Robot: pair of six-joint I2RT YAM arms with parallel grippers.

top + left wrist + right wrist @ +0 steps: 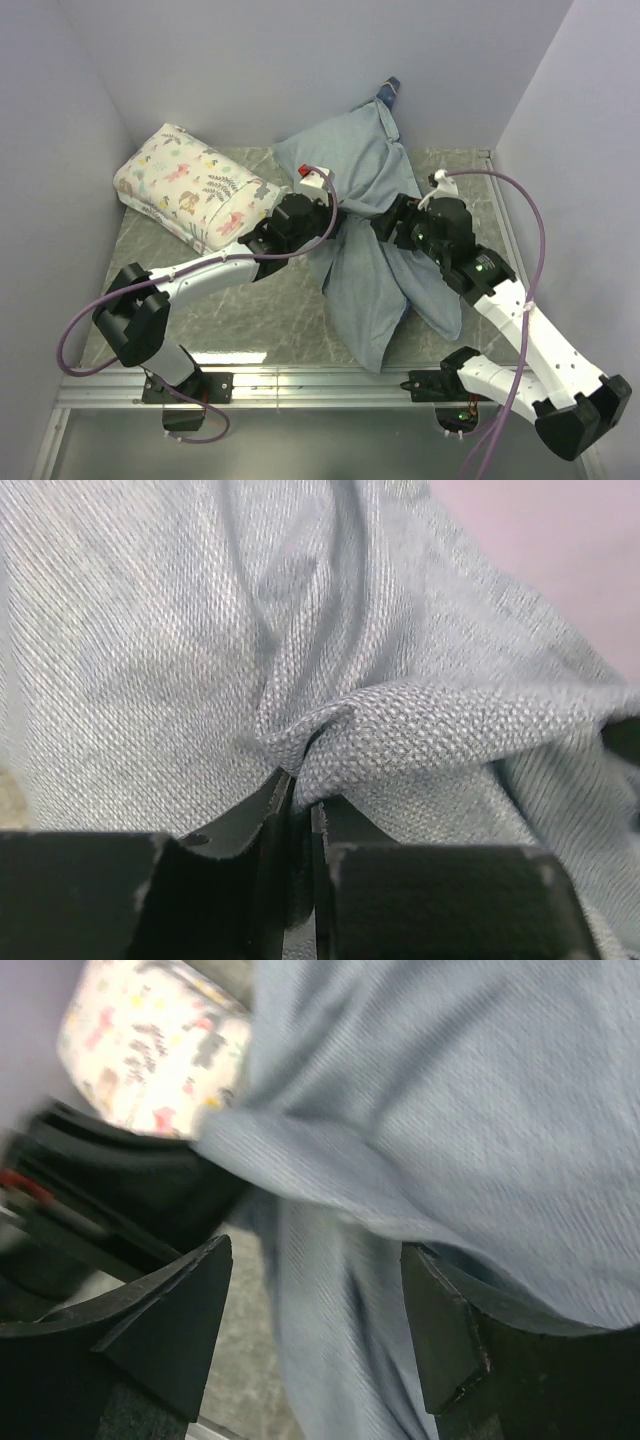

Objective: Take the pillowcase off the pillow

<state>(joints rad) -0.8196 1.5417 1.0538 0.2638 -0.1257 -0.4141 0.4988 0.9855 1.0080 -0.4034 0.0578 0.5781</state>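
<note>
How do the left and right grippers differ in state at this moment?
The left gripper is pinched shut on a fold of the pillowcase; the right gripper stands wide open, clamping nothing. In the top view, the left gripper reaches the pillowcase from the left and the right gripper from the right. Both sit at the pillowcase's bunched middle.

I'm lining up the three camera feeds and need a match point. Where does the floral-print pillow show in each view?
Top external: the floral pillow lies at upper left, near the left wall.
Left wrist: not in it; fabric fills most of the picture.
Right wrist: floral pillow in the upper left corner, past the fabric's edge.
Shared landmark: the blue-grey pillowcase, seen in all three views.
</note>
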